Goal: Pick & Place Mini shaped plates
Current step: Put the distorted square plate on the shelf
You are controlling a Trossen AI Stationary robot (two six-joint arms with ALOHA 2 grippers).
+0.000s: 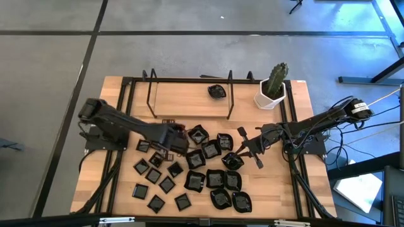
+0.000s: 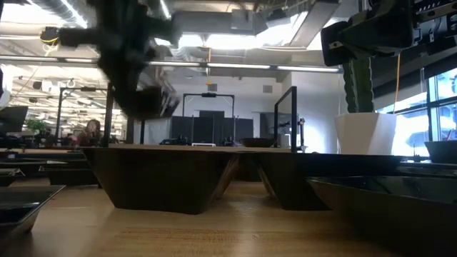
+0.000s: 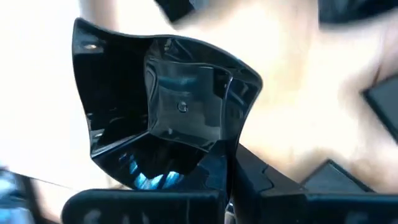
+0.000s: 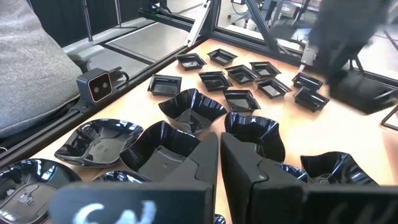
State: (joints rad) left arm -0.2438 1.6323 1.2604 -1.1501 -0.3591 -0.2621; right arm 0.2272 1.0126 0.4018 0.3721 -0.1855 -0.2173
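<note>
Several glossy black mini shaped plates point(image 1: 196, 180) lie flat on the wooden table, small flat squares point(image 1: 156, 203) toward the left and wavy-edged ones point(image 4: 191, 109) toward the right. One more plate point(image 1: 216, 91) sits on the far board. My left gripper point(image 1: 172, 140) is over the left part of the cluster, shut on a raised-rim square plate point(image 3: 180, 106). My right gripper point(image 1: 247, 149) hovers over the wavy plates on the right. Its fingers point(image 4: 208, 158) are shut and hold nothing. My left gripper holds the raised-rim plate by its rim point(image 3: 214, 158), with one finger point(image 3: 261, 183) showing on the outside of the wall. The other finger shows on the inside. In the low view the plate point(image 2: 146, 103) hangs tilted under the gripper, lifted clear of the table.
A white pot with a cactus point(image 1: 273, 88) stands at the table's far right corner. A black wire rack point(image 1: 189, 94) spans the far board. Black frame rails point(image 1: 287, 126) run along both sides. A small camera block point(image 4: 97, 85) sits at the near edge.
</note>
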